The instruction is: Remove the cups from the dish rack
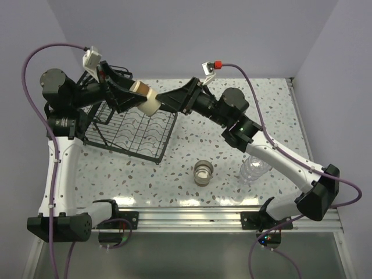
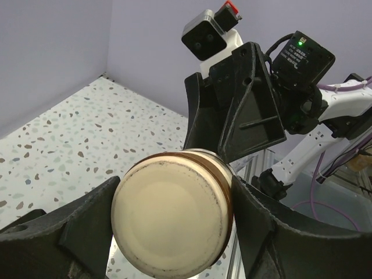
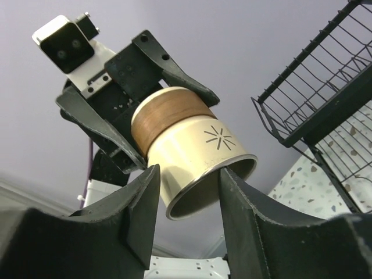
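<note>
From above, the left pincer holds a cream cup level in the air, over the rack. The right pincer meets the cup's mouth end. Only this view shows a tumbler and a bottle standing on the worktop.

The left wrist view shows the cup's base. Both left fingers touch its sides, set wide apart.

The right wrist view shows the open rim between the right fingers, which are very close to it. Whether they press it I cannot tell.
</note>
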Controlling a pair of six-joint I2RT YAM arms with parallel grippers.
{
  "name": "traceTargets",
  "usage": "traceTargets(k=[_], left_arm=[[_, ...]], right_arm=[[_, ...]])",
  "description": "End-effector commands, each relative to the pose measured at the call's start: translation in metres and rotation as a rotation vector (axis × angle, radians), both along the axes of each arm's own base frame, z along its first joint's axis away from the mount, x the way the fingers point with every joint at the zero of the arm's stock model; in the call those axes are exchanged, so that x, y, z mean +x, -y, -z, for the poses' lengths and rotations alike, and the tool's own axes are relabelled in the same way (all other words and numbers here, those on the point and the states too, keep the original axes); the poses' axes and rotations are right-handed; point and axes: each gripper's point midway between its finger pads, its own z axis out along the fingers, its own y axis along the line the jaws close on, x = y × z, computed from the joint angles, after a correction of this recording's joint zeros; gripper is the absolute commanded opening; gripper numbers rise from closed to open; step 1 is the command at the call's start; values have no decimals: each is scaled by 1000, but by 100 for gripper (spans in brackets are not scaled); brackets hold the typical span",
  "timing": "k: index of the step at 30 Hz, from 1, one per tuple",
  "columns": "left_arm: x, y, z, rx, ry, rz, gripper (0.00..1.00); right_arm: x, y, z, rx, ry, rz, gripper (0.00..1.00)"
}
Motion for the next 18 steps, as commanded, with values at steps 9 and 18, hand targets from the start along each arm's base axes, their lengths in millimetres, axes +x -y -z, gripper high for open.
traceTargets(k=[9,18], left_arm=[[10,6,16,21,26,-3,0],[42,-7,73,157,-30,-115,91]], right_arm=[[-6,-11,-13,81,-17,-67,0],[0,25,23,-239,92,120,0]])
